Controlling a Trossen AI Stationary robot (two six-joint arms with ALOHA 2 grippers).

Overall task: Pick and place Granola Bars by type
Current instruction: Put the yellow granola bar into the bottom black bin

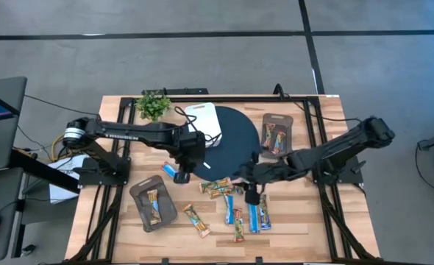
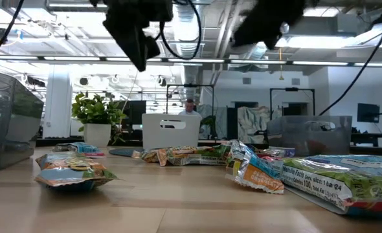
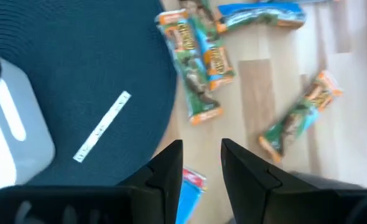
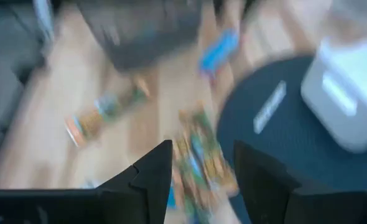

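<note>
Lying scattered over the front half of the wooden table (image 1: 114, 221), the Granola Bars (image 1: 235, 210) point many ways: in the high view a blue-and-white pair (image 1: 260, 213) near the middle front runs lengthwise toward the front edge, a multicoloured bar (image 1: 198, 220) lies on a slant left of them, and a small cluster of multicoloured bars (image 1: 218, 188) lies across just beside the rim of the dark round mat (image 1: 235, 136). One blue bar (image 1: 171, 171) rests at a slant left of the mat. A grey tray (image 1: 153, 204) at front left holds a bar lying lengthwise, and a second grey tray (image 1: 277, 135) at the back right holds more. The left arm stretches from the table's left side toward the centre, and its left gripper (image 1: 185, 168) hangs over the mat's left rim, just above the blue bar; in the left wrist view its fingers (image 3: 171, 163) stand slightly apart and hold nothing. The right arm reaches in from the right, and the right gripper (image 1: 248, 188) hovers over the cluster of bars; its fingers (image 4: 155, 168) are parted and empty. A thin white stick (image 3: 102, 126) lies on the mat, beside a white tray (image 1: 206, 121).
</note>
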